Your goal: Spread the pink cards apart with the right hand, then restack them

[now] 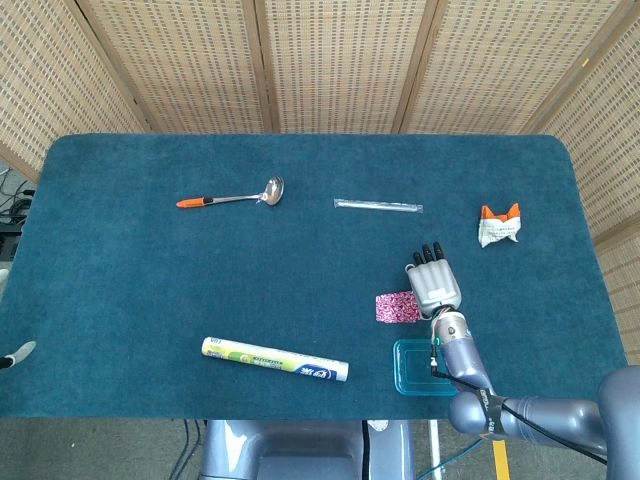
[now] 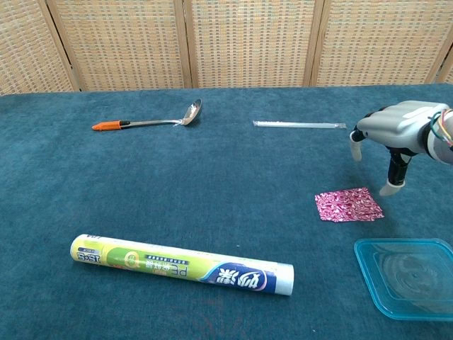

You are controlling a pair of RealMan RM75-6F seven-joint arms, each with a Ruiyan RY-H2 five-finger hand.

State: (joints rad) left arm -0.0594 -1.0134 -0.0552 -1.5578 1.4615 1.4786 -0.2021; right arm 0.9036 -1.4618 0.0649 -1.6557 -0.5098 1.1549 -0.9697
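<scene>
Right robot hand point(image 2: 396, 138) hovers empty, fingers spread and pointing down, just beyond the flat stack of pink patterned cards point(image 2: 347, 205) on the blue cloth tabletop point(image 2: 212, 191); not touching; cards look squared up, so the task seems nearly done; lift straight clear; clear teal plastic container point(image 2: 407, 278) sits nearby.

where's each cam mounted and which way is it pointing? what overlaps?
Head view: sits high, looks steeply down on the whole blue table; shows the right hand and its forearm.
Chest view: sits low at the near edge, looks across the table toward the wicker screens; shows only the right hand.
Shared: the right hand, pink cards, ladle, wrap roll, clear blue box.
</scene>
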